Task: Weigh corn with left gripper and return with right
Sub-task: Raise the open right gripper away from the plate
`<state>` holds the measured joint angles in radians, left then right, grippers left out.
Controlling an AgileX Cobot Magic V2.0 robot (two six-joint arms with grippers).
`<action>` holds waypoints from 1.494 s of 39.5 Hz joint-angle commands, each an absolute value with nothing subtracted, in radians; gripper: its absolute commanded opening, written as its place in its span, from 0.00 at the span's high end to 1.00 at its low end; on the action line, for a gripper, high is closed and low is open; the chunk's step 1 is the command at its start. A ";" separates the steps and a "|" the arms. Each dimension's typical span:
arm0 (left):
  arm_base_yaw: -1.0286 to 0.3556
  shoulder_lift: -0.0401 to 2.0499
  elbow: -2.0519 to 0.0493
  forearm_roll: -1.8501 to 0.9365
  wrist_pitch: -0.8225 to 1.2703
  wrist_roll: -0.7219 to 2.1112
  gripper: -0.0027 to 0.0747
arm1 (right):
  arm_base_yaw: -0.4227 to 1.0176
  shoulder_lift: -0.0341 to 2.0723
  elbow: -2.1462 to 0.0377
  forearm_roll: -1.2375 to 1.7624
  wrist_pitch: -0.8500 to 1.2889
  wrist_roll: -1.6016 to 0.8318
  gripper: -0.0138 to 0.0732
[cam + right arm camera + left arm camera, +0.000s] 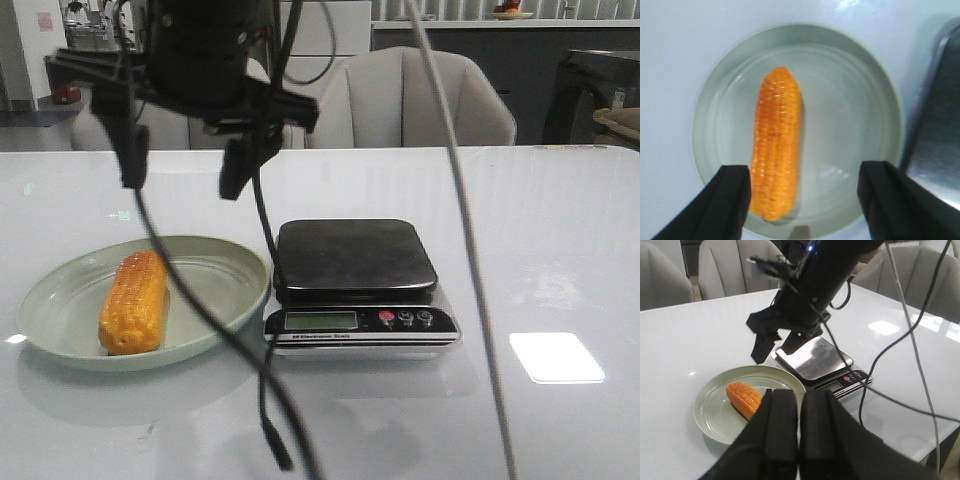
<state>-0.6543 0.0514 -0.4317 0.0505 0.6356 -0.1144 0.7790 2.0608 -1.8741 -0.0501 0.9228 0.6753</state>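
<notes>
Right pincer (802, 200) spread wide above corn (776, 145) on plate (855, 100).

My bench is a glossy white table (560, 210), with a bright rectangular light reflection (556, 357) on its near right part. Beyond its far edge, a pale grey upholstered chair (415, 100) faces me; a second chair (100, 125) sits to its left, partly hidden. My left wrist view shows more grey chairs (735, 265) around the table. Behind: dark cabinet (590, 85) at right, white shelf (500, 22) along the back wall.
</notes>
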 commanded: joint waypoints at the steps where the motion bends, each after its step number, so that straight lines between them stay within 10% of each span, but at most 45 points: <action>1: -0.656 0.065 -0.458 0.052 0.566 -0.115 0.81 | 0.739 1.948 -1.909 -0.065 0.989 0.600 0.21; 17: -0.656 0.065 -0.458 0.052 0.566 -0.115 0.81 | 0.644 1.744 -1.763 -0.065 1.076 0.228 0.21; 59: -0.656 0.065 -0.458 0.052 0.566 -0.115 0.81 | 0.579 0.412 -0.379 -0.045 0.084 0.181 0.21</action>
<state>-0.6543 0.0514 -0.4317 0.0505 0.6359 -0.1144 0.5794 0.4694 -0.4076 -0.0402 0.2498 0.1945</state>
